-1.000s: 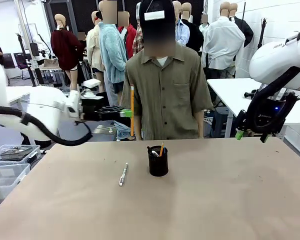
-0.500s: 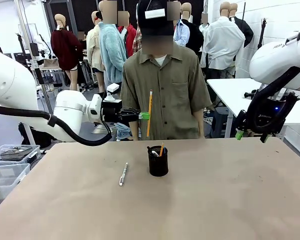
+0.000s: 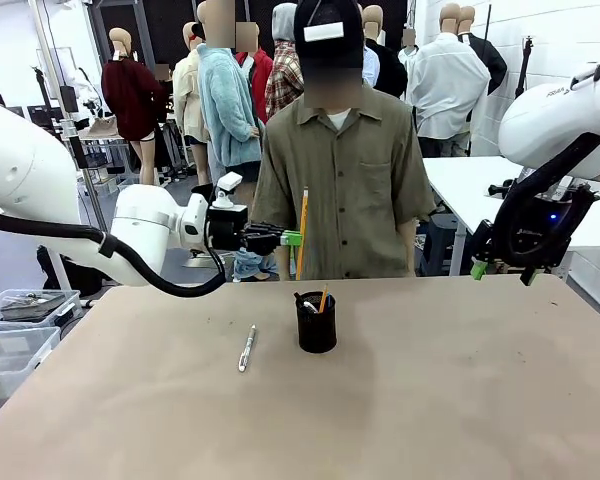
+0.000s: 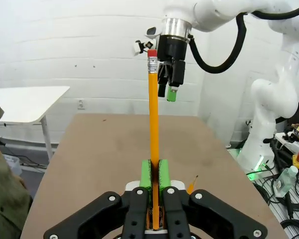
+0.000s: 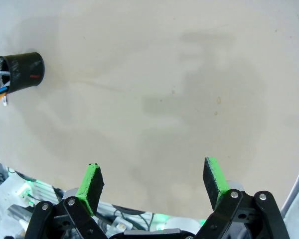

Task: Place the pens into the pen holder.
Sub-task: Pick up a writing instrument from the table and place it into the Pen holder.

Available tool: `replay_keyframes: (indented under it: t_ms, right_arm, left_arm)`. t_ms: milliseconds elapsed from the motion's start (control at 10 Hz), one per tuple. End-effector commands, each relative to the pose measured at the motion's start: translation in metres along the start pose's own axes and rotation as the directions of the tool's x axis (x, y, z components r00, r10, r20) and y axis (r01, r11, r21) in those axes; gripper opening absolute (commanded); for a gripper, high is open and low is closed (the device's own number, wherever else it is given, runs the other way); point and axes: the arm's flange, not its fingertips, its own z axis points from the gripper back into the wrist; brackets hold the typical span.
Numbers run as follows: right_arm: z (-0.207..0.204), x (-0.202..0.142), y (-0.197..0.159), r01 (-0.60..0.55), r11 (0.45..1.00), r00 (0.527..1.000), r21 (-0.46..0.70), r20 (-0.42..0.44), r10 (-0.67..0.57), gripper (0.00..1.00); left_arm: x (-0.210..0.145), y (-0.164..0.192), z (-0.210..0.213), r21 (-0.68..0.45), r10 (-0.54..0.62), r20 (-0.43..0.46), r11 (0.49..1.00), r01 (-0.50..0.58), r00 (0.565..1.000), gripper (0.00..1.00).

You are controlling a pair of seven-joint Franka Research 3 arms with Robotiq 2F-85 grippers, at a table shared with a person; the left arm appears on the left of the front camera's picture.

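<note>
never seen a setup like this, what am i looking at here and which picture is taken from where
These are two white robot arms at a brown table, with a person standing at the far side. The front view is from a fixed camera between the arms; the other two are from cameras on each wrist, looking along the fingers. The left end effector is shut on an orange pencil, held upright in the air. The black pen holder on the table already has pens in it, and a white pen lies to its left. The right end effector is open and holds nothing.
</note>
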Motion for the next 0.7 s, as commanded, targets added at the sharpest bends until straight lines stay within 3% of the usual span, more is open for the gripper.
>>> replay_keyframes:
  t_ms: [0,300,600]
  right_arm:
    - [-0.001,-0.001,0.0,0.007,1.0,1.0,-0.017,-0.001,-0.007,1.0]
    - [-0.001,-0.001,0.0,0.007,1.0,1.0,-0.017,-0.001,-0.007,1.0]
    - [-0.001,-0.001,0.0,0.007,1.0,1.0,-0.017,-0.001,-0.007,1.0]
  left_arm:
    - [-0.011,0.016,-0.012,-0.01,-0.041,-0.008,0.999,0.041,0.999,0.0]
    - [-0.03,0.033,-0.026,-0.049,-0.015,0.031,0.999,0.017,0.999,0.0]
    - [-0.042,0.036,-0.038,-0.065,0.0,0.013,0.998,0.001,1.0,0.0]
